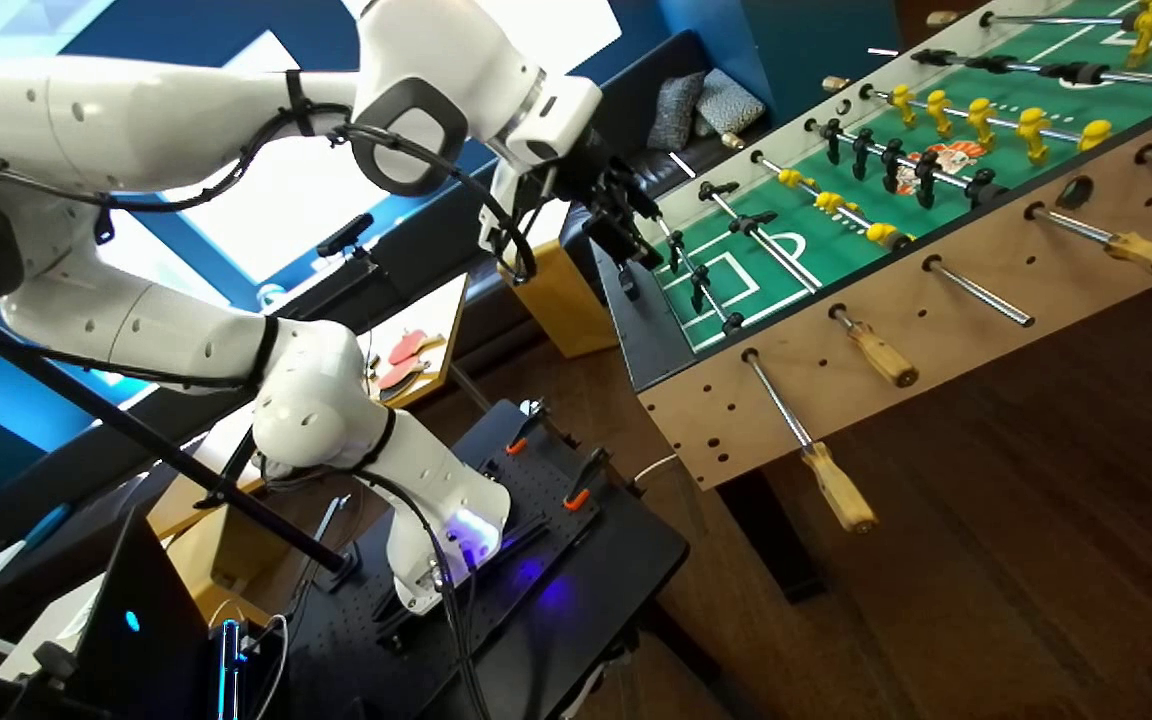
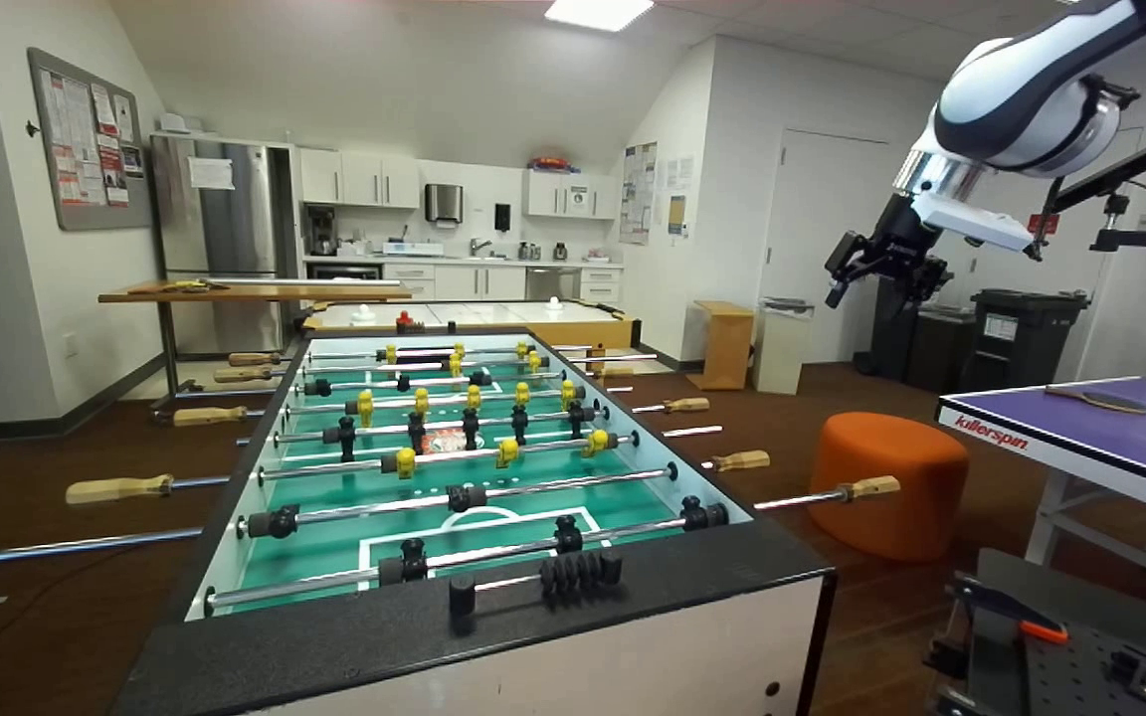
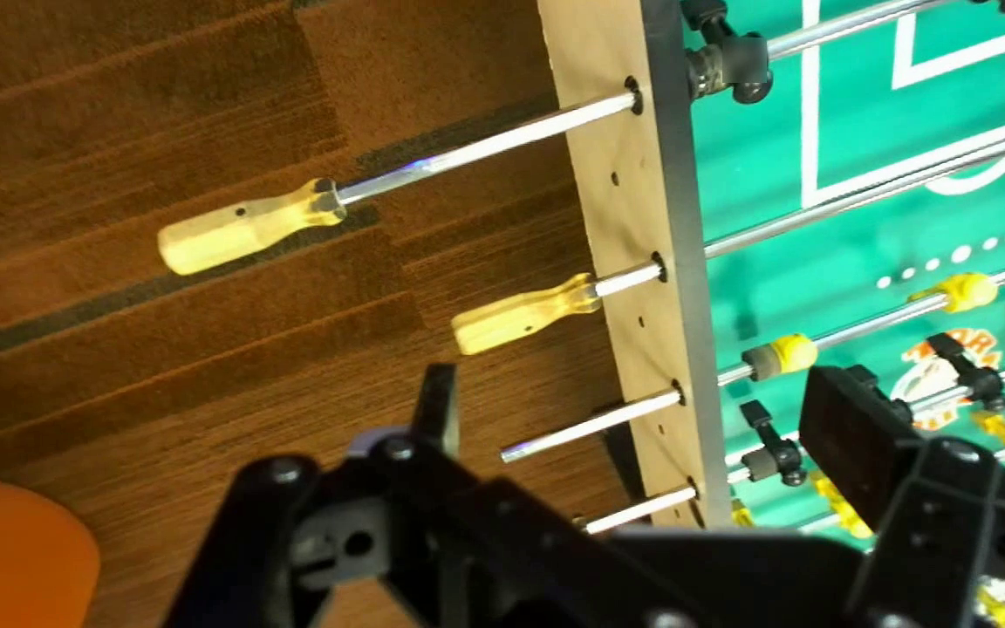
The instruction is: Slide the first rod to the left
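Spread-fingered gripper (image 3: pixel 631 384), holding nothing, well apart from the first rod (image 2: pixel 800 500).
In an exterior view, held higher than the foosball table (image 2: pixel 354 646), over to the right, with fingers (image 3: pixel 851 436) wide apart. As for the rod: set across the table's near end, with black figures (image 2: pixel 568 534) inside and a wooden handle (image 2: pixel 869 487) well out past the right side, in front of an orange stool (image 2: pixel 901 522). In the wrist view, farther from that side than the neighbouring handle (image 3: pixel 527 318), above the brown floor (image 3: pixel 206 392).
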`<state>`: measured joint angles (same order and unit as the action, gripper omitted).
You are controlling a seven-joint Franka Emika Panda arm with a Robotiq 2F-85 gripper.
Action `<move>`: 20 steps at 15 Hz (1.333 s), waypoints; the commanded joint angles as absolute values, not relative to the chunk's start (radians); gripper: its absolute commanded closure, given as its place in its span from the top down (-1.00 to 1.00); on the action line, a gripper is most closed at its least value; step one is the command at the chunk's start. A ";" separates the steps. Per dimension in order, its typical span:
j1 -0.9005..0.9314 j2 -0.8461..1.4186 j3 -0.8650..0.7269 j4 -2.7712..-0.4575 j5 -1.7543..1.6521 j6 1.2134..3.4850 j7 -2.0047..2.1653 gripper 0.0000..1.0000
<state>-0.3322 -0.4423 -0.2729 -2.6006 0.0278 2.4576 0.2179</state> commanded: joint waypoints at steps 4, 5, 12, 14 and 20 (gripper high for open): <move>-0.349 -0.398 -0.257 -2.574 0.034 2.459 0.237 1.00; -0.366 -0.382 -0.251 -2.559 0.056 2.478 0.317 1.00; -0.437 -0.267 -0.324 -2.592 0.181 2.567 0.453 1.00; -0.451 -0.204 -0.346 -2.599 0.223 2.660 0.477 1.00; -0.421 0.066 -0.357 -2.551 0.407 2.962 0.618 1.00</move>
<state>-0.4452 -0.0842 -0.3634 -2.6070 0.3260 2.8456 0.5283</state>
